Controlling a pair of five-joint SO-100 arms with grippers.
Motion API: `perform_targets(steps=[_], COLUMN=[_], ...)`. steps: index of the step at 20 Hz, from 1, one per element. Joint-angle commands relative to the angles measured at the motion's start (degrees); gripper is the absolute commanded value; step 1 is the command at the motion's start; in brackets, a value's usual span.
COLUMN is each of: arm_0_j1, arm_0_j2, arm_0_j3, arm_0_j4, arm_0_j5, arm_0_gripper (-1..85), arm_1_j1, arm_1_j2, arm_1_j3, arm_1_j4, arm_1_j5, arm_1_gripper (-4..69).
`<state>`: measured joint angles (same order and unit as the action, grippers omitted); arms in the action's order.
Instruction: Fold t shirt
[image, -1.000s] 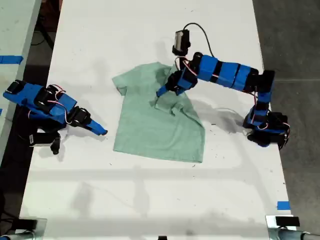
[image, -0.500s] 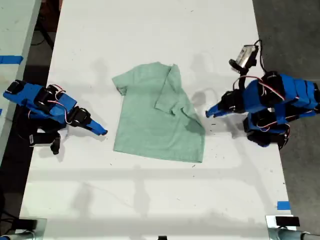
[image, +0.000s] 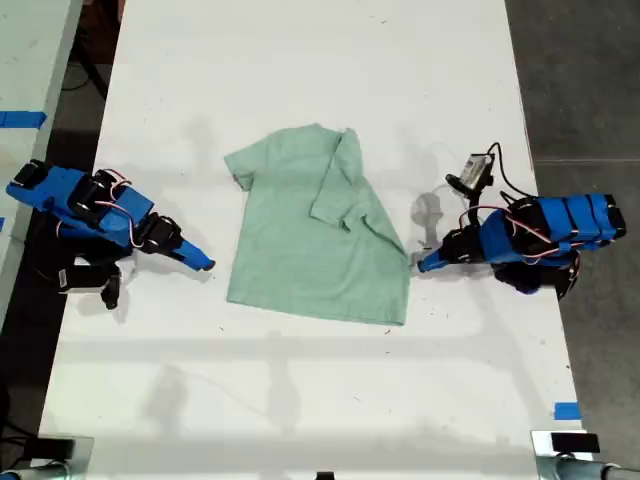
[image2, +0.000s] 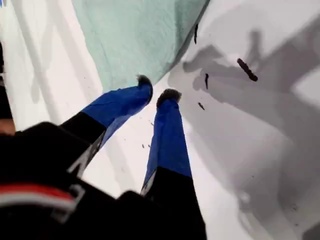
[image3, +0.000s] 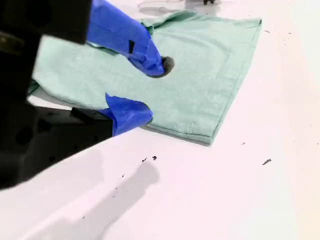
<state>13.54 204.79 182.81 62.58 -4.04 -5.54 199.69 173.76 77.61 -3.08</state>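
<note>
Tee (image: 315, 235) flat, collar toward ext view's top

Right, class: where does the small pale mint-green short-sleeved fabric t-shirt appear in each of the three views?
Exterior view: the t-shirt lies mid-table, between the two arms.
First wrist view: only its edge shows, just beyond my first gripper.
Second wrist view: it spreads out beyond my second gripper.
Shared landmark: the white table under it.
</note>
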Motion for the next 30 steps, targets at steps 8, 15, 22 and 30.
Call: perform_targets(steps=[8, 15, 22, 30], arm_0_j1=[0.3, 0.3, 0.3, 0.3], arm_0_j2=[0.5, 0.5, 0.5, 0.5], arm_0_j3=[0.9, 0.9, 0.9, 0.9], arm_0_j4=[0.1, 0.1, 0.1, 0.1], arm_0_j5=[0.3, 0.3, 0.3, 0.3], arm_0_gripper=[11.6, 11.6, 11.6, 11.6], arm_1_j1=[-1.5, -1.4, -1.4, -1.4], arm_1_j2=[0.8, 0.8, 0.8, 0.8], arm_1_j3=[3.3, 3.3, 3.3, 3.3], arm_1_j4=[0.9, 0.9, 0.9, 0.9], arm_1_j5=[-43.8, -46.5, -46.5, -46.5], arm_1_gripper=[10.0, 9.3, 9.2, 9.2])
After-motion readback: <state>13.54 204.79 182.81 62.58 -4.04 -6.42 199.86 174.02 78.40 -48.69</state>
